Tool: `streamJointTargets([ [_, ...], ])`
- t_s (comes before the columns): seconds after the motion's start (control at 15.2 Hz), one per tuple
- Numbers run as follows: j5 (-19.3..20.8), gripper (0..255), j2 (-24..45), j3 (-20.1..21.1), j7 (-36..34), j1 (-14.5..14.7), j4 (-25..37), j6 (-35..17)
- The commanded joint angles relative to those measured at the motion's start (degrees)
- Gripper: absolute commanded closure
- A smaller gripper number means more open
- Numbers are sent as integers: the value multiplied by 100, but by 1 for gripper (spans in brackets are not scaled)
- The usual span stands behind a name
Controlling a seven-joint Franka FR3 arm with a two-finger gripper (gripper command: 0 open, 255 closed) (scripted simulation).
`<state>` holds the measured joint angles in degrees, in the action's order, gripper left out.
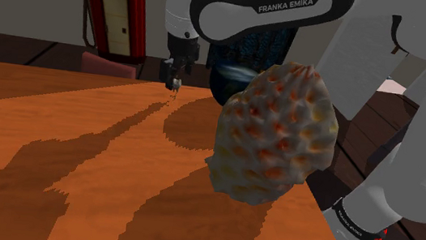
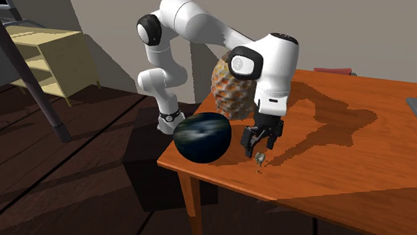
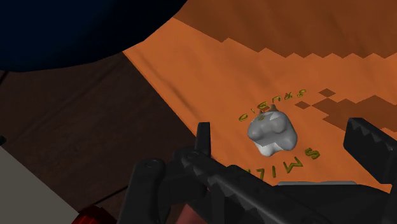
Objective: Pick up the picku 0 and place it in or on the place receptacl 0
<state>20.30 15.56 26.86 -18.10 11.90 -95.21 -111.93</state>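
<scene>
the all-black two-finger gripper (image 2: 262, 141) hangs just above the orange wooden table (image 2: 347, 179), near the table's edge on the second exterior view's left. its fingers (image 3: 203, 141) stand apart. in the wrist view a small lumpy grey-and-white object (image 3: 272, 132) lies on the tabletop in the gap between them, and neither finger touches it. yellow lettering on the table surface curves around this object.

in the second exterior view the same small object (image 2: 260, 159) sits directly under the fingertips. in the shoulder view it (image 1: 174, 87) shows just below the gripper (image 1: 174, 73), far across the table (image 1: 76, 166).

a large dark blue-green round bowl (image 2: 203, 137) stands at the table's corner, just beside the gripper on the second exterior view's left. in the wrist view its dark blue side (image 3: 83, 32) rises beyond the fingers. behind the bowl stands a big bumpy egg-shaped thing, orange and cream (image 2: 229, 90); in the shoulder view it (image 1: 275, 134) stands close to the camera, with the bowl (image 1: 236, 75) partly hidden behind it.

off the table, a pale yellow shelf unit (image 2: 52, 58) stands by the wall, and a red cabinet (image 1: 117, 7) stands beyond the table's far side.
</scene>
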Motion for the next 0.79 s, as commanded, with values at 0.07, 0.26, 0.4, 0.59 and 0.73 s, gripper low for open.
streamJointTargets([
  [0.07, 0, 0, 0, 0, 0, 0, -1, -1],
  [0.26, 0, 255, 0, 0, 0, 0, -1, -1],
  [0.4, 0, 255, -1, 0, 0, 0, -2, -2],
  [0.59, 0, 255, 0, 0, 0, 0, -1, -1],
  [0.73, 0, 255, -1, 0, 0, -1, -2, -2],
])
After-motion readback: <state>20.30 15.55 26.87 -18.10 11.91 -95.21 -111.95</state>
